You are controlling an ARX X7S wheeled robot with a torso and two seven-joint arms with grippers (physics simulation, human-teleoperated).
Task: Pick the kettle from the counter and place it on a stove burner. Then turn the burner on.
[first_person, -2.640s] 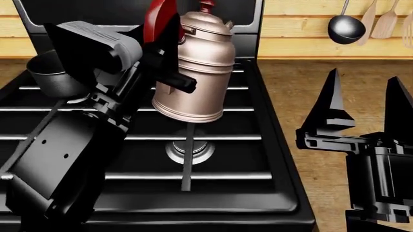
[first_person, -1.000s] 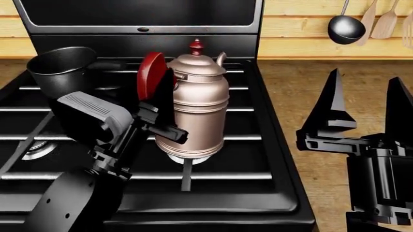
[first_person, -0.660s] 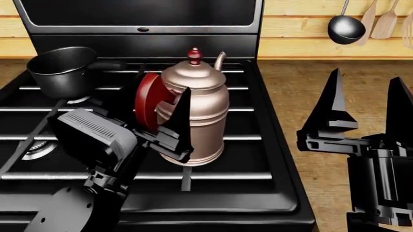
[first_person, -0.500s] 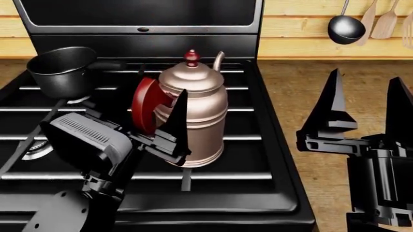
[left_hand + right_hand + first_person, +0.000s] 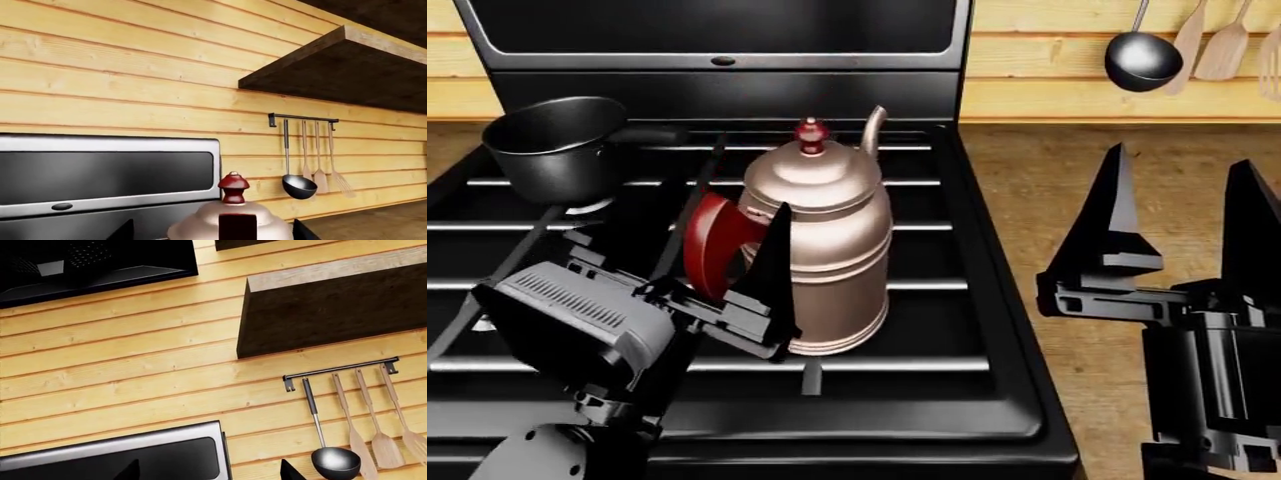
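Note:
The silvery-pink kettle [image 5: 823, 255] stands on the black grate over the stove's front right burner, which it hides. Its red handle [image 5: 707, 258] faces my left gripper [image 5: 711, 238]. That gripper is open, with one finger on each side of the handle and a gap to it. In the left wrist view the kettle's lid [image 5: 200, 225] and red knob [image 5: 233, 182] sit between the wide-apart fingertips of the left gripper [image 5: 212, 234]. My right gripper [image 5: 1181, 205] is open and empty above the wood counter [image 5: 1054, 190], right of the stove. It is also open in the right wrist view [image 5: 210, 471].
A short dark saucepan [image 5: 554, 145] sits on the back left burner. The range's back panel [image 5: 714, 45] rises behind the grates. A ladle [image 5: 1141, 60] and wooden utensils [image 5: 1225, 40] hang on the plank wall at the back right.
My left gripper set the kettle down on the front right grate, opened off the red handle and drew back toward the front left. The right arm has not moved.

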